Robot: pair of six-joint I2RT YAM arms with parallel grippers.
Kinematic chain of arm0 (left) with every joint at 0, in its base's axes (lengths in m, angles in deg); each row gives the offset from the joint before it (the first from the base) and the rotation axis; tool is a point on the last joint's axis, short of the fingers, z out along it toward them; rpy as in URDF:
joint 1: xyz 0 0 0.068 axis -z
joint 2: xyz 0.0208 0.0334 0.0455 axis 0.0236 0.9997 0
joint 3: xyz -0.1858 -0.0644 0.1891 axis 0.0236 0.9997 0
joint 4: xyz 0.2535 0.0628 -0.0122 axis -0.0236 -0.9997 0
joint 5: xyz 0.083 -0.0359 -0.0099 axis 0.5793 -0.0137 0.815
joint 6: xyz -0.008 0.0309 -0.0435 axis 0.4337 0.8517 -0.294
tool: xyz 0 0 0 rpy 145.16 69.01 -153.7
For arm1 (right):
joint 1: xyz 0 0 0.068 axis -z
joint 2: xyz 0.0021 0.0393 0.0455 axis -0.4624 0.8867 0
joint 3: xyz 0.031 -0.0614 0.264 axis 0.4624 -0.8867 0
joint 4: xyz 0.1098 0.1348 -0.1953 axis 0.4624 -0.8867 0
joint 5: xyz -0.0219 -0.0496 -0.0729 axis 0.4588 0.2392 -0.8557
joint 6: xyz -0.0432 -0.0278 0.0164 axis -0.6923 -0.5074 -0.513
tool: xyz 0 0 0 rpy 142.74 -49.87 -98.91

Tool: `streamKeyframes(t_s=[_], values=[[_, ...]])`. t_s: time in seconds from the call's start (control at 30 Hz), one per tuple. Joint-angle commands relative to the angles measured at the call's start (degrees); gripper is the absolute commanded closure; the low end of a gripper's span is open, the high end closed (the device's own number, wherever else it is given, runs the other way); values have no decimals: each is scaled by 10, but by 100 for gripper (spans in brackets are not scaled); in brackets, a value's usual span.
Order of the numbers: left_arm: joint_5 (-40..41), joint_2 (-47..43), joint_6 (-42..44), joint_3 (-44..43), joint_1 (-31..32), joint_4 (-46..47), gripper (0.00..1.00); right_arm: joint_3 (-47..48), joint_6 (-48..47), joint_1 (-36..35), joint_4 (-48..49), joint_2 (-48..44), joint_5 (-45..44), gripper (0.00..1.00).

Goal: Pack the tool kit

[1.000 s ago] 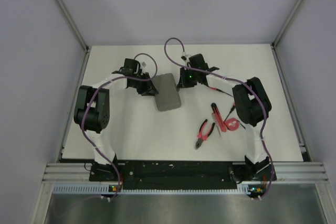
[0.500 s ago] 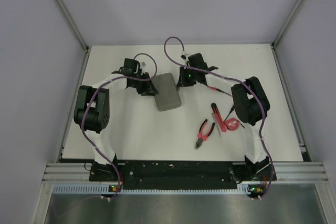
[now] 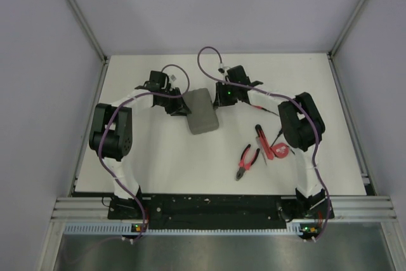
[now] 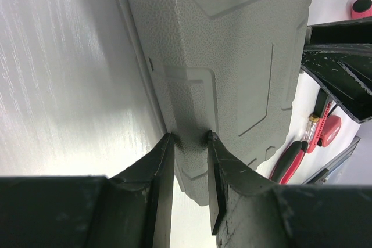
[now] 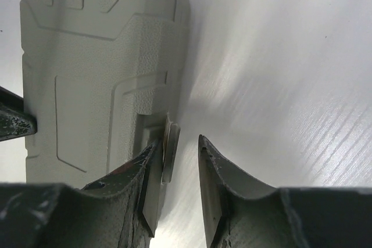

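The closed grey tool kit case (image 3: 202,111) lies flat at mid-table between both arms. My left gripper (image 4: 189,137) is shut on the case's (image 4: 221,56) left rim, both fingertips pressing on the plastic. My right gripper (image 5: 180,143) stands open at the case's (image 5: 99,74) right side. Its left finger rests against the small latch flap (image 5: 170,143), and its right finger is apart from it over bare table. Red-and-black pliers (image 3: 246,160), a red-and-black knife (image 3: 260,138) and the red tape measure (image 3: 278,152) lie loose to the right of the case.
The loose tools sit close to the right arm's elbow (image 3: 298,125). The white tabletop (image 3: 158,157) is bounded by grey walls on the left, right and back. The left arm's elbow (image 3: 111,134) stands near the table's left edge.
My right gripper's jaws have spread apart at the latch. The case and the left gripper have not moved.
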Motion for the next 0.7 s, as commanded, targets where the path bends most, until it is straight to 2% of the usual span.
streamKeyframes(t_s=[0.0, 0.1, 0.23, 0.3, 0.43, 0.67], values=[[55, 20, 24, 25, 0, -38, 73, 9, 25, -2, 28, 16, 55, 70], [54, 20, 24, 28, 0, -38, 73, 10, 32, 1, 31, 19, 69, 80], [53, 17, 25, 28, 0, -39, 72, 6, 39, 6, 36, 16, 88, 100], [53, 13, 24, 24, 0, -42, 71, 2, 42, 7, 35, 9, 88, 100], [54, -1, 21, 8, 0, -48, 62, -1, 49, 11, 29, -25, 69, 100], [34, -50, -1, -42, 0, -47, 43, -2, 59, 11, -22, -91, 33, 100]])
